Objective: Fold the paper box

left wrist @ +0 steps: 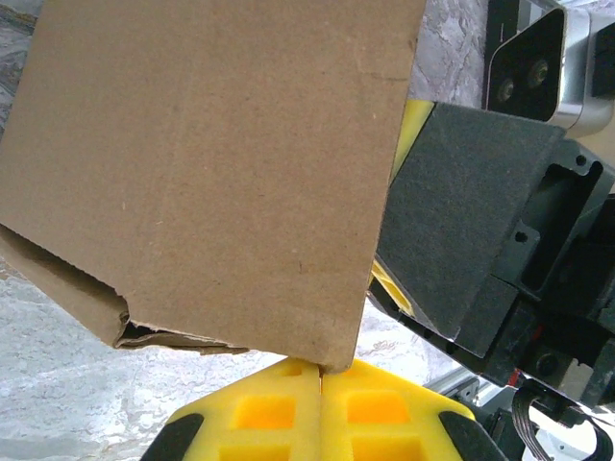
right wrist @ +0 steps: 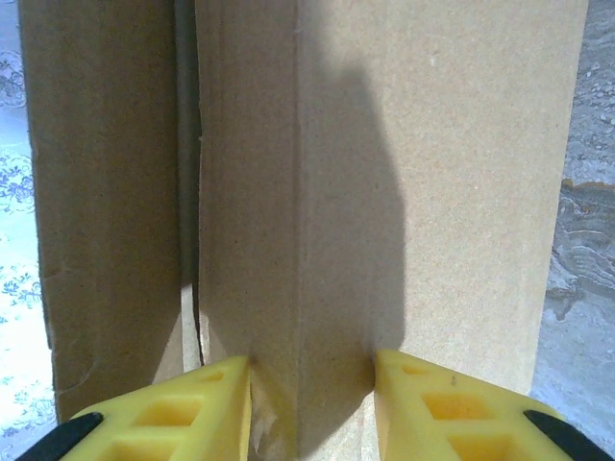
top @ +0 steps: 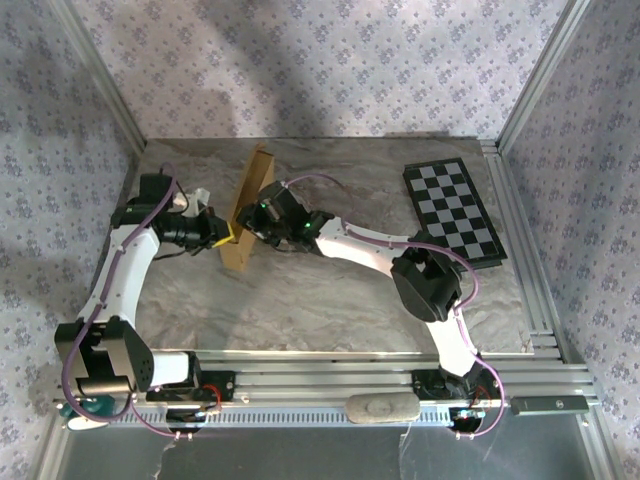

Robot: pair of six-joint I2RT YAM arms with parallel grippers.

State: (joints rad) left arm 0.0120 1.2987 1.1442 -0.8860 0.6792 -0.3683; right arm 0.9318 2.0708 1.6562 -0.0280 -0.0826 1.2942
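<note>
top external: at the near edge the two arm bases sit on a metal rail [top: 330,385]. the left arm [top: 125,265] reaches up the left side of the table [top: 330,310], and the right arm [top: 375,250] bends in from the right. they meet left of the middle of the marbled tabletop.

there the paper box [top: 256,178] stands up on a narrow side. it is a thin tan slab leaning a little, with its long edge running away from the bases. the left gripper [top: 225,236] is at its near-left lower part and the right gripper [top: 256,216] is against its right face.

in the left wrist view the left gripper [left wrist: 320,379] has its yellow fingers [left wrist: 259,413] pressed together on the bottom corner of a flat cardboard panel. a folded flap gapes slightly open at the panel's lower left. the dark body of the right gripper sits just beside the panel's right edge.

in the right wrist view the right gripper [right wrist: 309,399] has a yellow finger [right wrist: 192,413] on each side of a creased cardboard fold and touches it on both sides, so it is pinching the box. a second panel stands just to the left, with a narrow dark gap between.

farther back on the right, well apart from the box, a black-and-white checkerboard [top: 455,212] lies flat. patterned walls [top: 300,60] close the far side.
</note>
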